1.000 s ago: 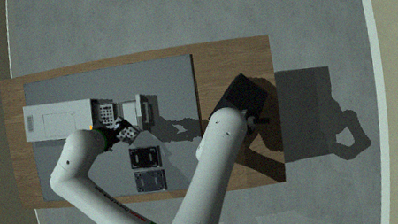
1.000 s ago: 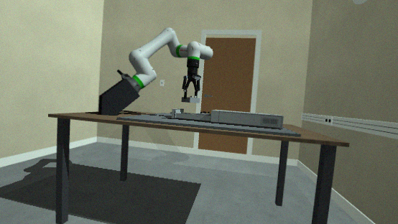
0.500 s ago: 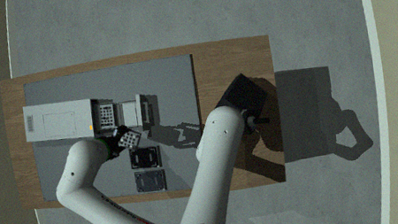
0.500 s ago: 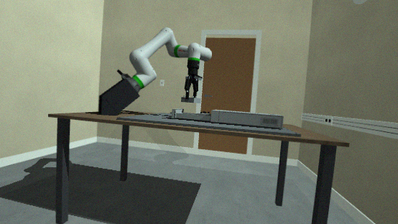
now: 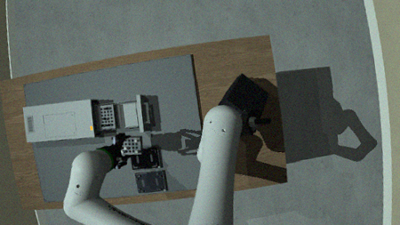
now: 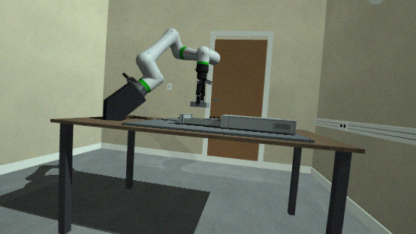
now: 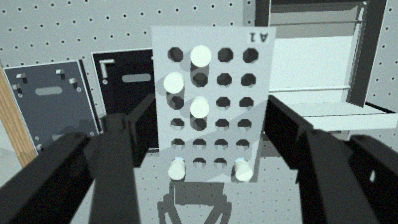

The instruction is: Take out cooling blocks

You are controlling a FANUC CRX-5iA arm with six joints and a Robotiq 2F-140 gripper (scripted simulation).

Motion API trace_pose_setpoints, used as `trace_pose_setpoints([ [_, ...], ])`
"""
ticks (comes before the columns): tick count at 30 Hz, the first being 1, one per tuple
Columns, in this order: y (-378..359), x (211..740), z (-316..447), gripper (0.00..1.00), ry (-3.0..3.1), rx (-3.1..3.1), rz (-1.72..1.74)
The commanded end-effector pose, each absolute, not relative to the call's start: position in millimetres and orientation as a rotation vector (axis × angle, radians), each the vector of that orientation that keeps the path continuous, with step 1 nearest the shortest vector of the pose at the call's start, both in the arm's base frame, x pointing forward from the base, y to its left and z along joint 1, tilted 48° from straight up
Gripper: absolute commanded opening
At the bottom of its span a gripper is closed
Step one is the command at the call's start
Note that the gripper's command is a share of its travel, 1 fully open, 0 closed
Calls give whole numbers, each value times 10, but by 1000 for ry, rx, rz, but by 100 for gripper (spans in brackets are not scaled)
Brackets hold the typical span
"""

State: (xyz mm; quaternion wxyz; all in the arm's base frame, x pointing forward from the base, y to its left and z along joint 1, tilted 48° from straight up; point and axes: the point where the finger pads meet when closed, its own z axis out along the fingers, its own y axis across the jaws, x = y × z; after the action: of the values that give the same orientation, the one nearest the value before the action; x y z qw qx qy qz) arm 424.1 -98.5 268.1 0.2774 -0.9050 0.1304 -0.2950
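Item: gripper, clamped on the white-cap block by its two long sides. You see the block held well above the deck in the exterior view, beside the open drawer and near slot D1.

Hard to read:
- In the top view the forearm covers most of the gripper; only part of the held block shows, and its caps do not resolve there.
- In the wrist view you get five white caps: three in the upper left bores, two at the near corners. The other bores look dark; whether any holds a tube, you cannot tell. The corner mark reads "A1", upside down.
- The fingers are cut off at the frame's lower edge, and the contact faces are in shadow.
- In the exterior view the block is a small grey slab; no tubes can be made out.

Around:
- Second block, in the drawer close to COLD; its cap colour is too small to tell from above.
- COLD's lamp shows orange.
- D1 lies partly under the wrist in the top view; D2 lies just beyond it, uncovered.
- In the wrist view D1 is half hidden behind the block, D2 to its left.
- Table under the deck.
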Motion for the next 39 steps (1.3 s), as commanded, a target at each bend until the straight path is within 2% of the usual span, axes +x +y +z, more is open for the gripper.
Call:
trace_pose_setpoints([
  [1, -918, 4231, 2723, 10, 250, -2458, -830],
  [39, -164, 4133, 3112, 10, 227, -2463, -839],
])
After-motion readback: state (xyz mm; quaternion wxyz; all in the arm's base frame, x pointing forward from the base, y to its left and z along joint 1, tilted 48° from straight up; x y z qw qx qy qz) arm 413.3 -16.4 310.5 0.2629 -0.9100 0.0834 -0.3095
